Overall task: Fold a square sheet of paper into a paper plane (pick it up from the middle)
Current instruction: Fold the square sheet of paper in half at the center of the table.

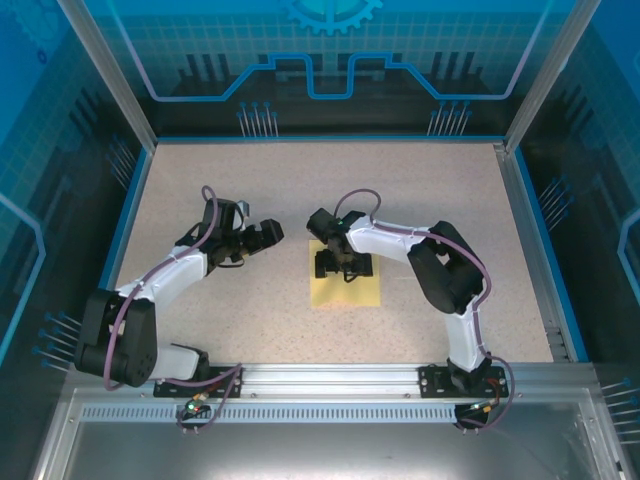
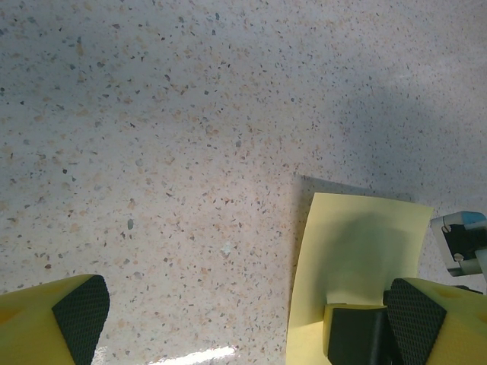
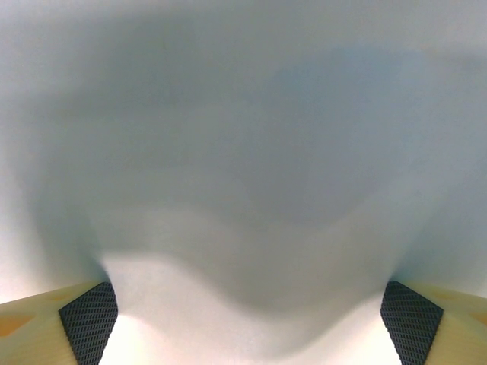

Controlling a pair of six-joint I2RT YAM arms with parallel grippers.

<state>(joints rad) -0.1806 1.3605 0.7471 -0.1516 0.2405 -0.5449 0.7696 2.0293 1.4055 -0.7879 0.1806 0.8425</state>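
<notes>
Fig.: You're holding the right gripper [image 1: 340, 266] spread wide, tips down over the middle of the square sheet of paper [image 1: 352, 291], which is lying on the table [image 1: 250, 190], prob. lining up the mid-sheet pinch. The left gripper [image 1: 262, 236], also spread w/ nothing in it, is hovering just left of the sheet, likely as backup.

this is a robot test cell in a lab, not a home or a shop. a speckled beige counter [image 1: 250, 190] is boxed in by aluminium posts [image 1: 105, 70] and translucent blue wall panels [image 1: 330, 50] printed with a gear and circuit-line pattern. a left arm [image 1: 160, 280] and a right arm [image 1: 440, 265], both white-sleeved, are bolted to a slotted metal rail [image 1: 330, 378] along the near edge, with cables looping from their bases.
</notes>
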